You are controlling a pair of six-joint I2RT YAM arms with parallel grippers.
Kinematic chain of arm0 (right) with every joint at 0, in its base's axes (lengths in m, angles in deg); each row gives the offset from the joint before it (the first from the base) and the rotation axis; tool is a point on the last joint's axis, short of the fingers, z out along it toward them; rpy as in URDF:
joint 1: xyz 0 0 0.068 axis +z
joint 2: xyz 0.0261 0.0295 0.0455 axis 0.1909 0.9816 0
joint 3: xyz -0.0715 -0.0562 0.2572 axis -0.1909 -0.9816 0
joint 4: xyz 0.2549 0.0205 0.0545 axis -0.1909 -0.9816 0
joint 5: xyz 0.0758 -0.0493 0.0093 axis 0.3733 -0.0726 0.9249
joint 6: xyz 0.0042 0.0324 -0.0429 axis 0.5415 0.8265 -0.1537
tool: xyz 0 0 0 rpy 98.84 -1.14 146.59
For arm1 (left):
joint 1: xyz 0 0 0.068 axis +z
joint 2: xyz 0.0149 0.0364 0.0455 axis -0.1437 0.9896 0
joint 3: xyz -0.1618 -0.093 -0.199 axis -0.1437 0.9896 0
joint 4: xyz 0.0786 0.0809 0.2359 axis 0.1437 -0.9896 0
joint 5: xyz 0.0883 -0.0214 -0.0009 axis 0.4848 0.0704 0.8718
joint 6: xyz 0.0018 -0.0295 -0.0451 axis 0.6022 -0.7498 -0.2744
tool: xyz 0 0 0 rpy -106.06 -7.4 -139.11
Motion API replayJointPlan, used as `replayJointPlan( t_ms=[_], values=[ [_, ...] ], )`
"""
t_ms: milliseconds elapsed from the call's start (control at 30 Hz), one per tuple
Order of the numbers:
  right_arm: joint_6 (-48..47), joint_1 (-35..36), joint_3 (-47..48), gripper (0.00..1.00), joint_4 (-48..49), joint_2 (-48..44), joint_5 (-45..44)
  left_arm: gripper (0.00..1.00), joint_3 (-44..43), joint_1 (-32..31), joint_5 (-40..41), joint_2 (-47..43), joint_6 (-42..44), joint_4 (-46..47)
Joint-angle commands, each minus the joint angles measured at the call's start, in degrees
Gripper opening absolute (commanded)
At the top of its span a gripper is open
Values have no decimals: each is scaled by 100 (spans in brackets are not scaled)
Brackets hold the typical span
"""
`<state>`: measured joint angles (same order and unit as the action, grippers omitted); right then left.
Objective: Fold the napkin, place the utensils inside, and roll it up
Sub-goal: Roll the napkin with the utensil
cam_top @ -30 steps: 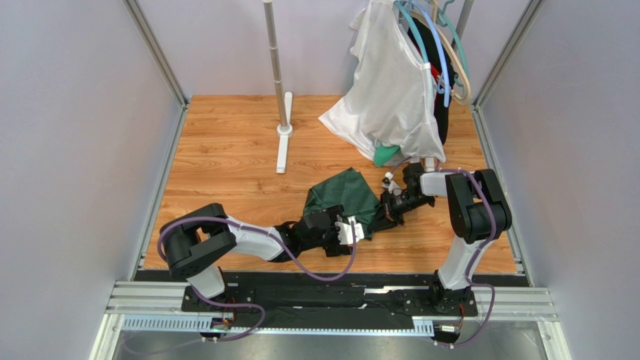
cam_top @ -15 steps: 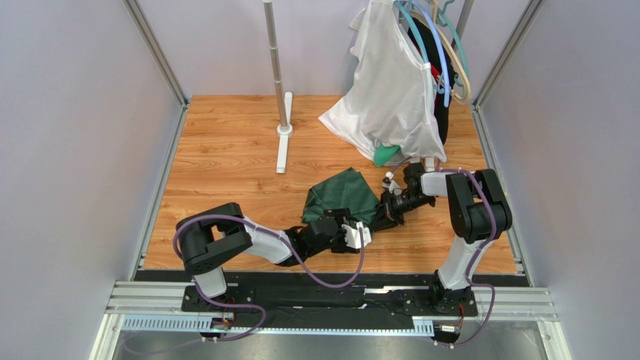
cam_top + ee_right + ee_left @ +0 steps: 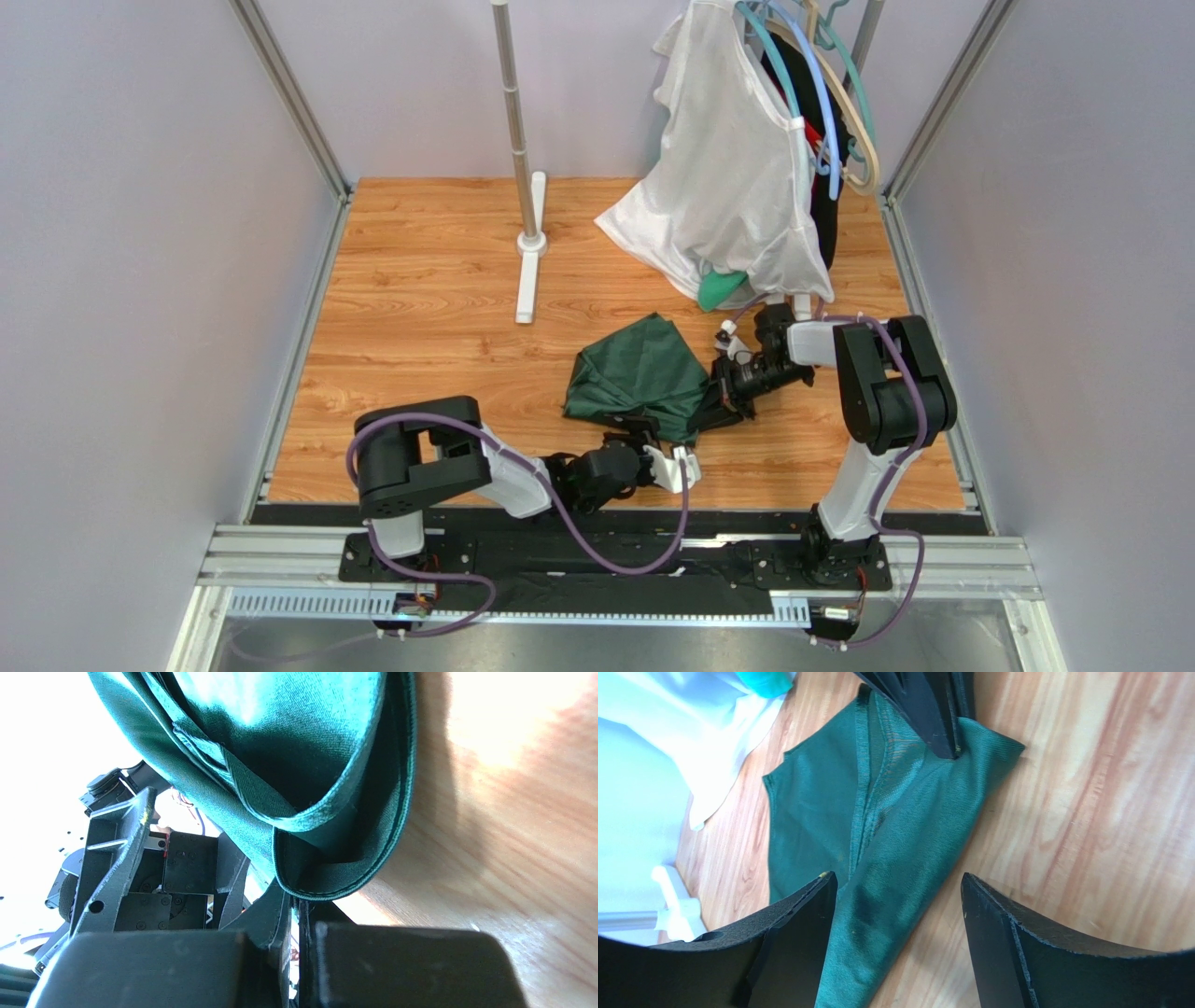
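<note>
Centrally in the top view, the dark green napkin (image 3: 638,375) lies crumpled on the wooden tabletop (image 3: 421,308). The right gripper (image 3: 713,403) is clamped tight on its right-hand corner. The left gripper (image 3: 683,469), at lower centre, has its fingers spread and holds nothing; its wrist view shows the cloth's near end between them.

Napkin (image 3: 892,847) running off the bottom edge of my left wrist view, fingertips of my right gripper (image 3: 298,903) buried under its fold, white garment (image 3: 730,168) cropped overhead

Dark green napkin (image 3: 638,375), white garment (image 3: 730,168)
</note>
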<state>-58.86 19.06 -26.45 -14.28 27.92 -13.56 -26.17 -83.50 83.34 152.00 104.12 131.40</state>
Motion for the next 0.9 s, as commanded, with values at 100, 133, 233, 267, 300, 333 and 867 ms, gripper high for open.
replayJointPlan(
  t_ms=[100,133,233,267,300,333,867],
  values=[
    [-70,-41,155,0,-15,-163,172,72,-233,10,39,378,165,0],
    [-61,-41,146,0,-15,-163,172,70,-260,10,-49,396,139,-122],
    [-61,-58,128,0,-7,-207,172,62,-260,10,-366,335,60,-342],
    [-52,-58,120,0,-7,-216,172,61,-269,10,-419,317,42,-404],
    [-35,-58,119,0,-7,-233,172,60,-260,10,-550,291,-10,-492],
    [-34,-58,119,0,-7,-233,172,56,-278,18,-603,282,-28,-649],
    [53,-102,49,0,28,-602,110,15,-523,484,-1939,-175,-853,-1670]
  ],
)
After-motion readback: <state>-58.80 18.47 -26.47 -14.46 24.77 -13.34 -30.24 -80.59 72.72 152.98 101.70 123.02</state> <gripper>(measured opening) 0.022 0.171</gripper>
